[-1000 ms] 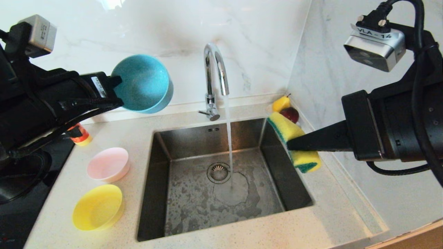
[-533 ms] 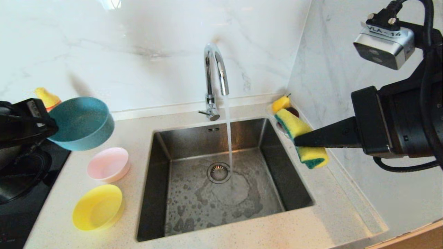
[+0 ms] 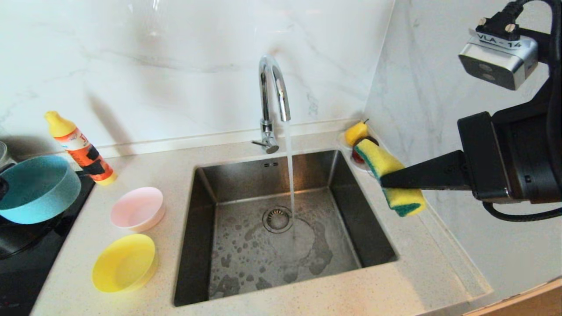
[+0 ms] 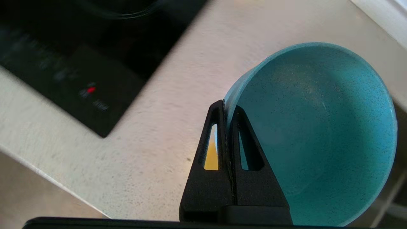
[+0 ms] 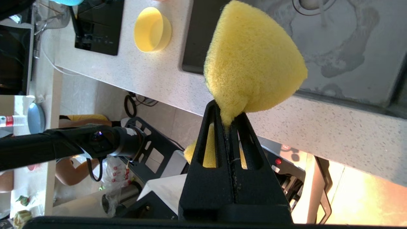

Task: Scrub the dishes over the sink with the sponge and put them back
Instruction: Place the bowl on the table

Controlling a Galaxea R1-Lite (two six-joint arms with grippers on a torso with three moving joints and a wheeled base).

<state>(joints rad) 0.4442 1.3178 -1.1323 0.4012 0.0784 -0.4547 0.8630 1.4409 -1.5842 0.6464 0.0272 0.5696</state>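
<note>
yellow bowl: nearest, on the table left of the sink, upright.
pink bowl: just behind the yellow one, same side.
blue bowl: at the far left edge over the black hob, tilted, mouth up; 3rd bowl, not set down.
left gripper: fingers closed on the blue bowl's rim, 1 inside the wall and 1 outside.
key relation: likely put-back spot is the table by the 2 bowls, toward the sink from the blue bowl; left arm nearer.
right gripper: slanting down over the sink's right edge, fingers pinching the sponge, long axis running near to far.
tap: water running.
</note>
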